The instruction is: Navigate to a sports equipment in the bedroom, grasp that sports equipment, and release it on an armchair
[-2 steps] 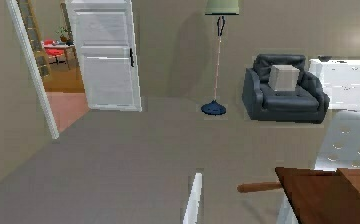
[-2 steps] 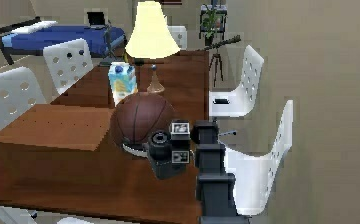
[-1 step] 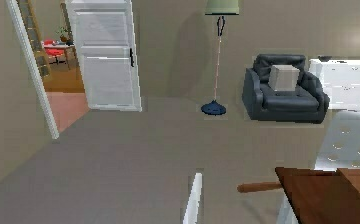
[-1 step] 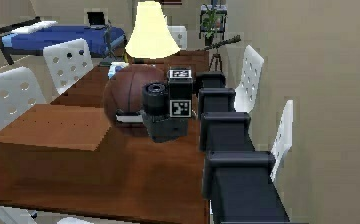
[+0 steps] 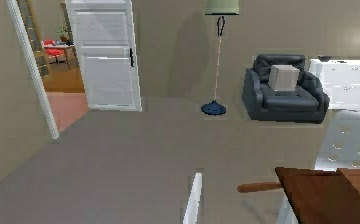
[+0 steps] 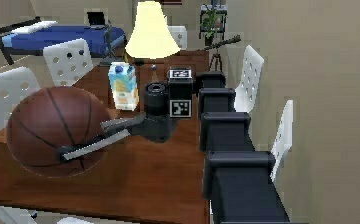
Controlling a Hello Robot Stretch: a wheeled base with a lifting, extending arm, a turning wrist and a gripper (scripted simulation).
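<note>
Arm side view is showing the basketball (image 6: 50,130) looming at the wooden table's (image 6: 138,178) left edge, with the gripper (image 6: 83,143) reaching across it. I cannot tell whether the gripper is holding the ball. Forward view is showing the dark armchair (image 5: 283,92) standing by the far wall and carrying a pale box (image 5: 285,76).

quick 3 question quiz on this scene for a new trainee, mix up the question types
1. True or false: the armchair has a pale box-shaped thing on its seat.
2. In the arm side view, which thing shows at the fingers of the gripper? A) a basketball B) a tennis racket C) a dumbbell
3. Fill in: the floor lamp to the left of the armchair in the forward view has a ____ base.

Key: 1 true; 2 A; 3 blue
</note>
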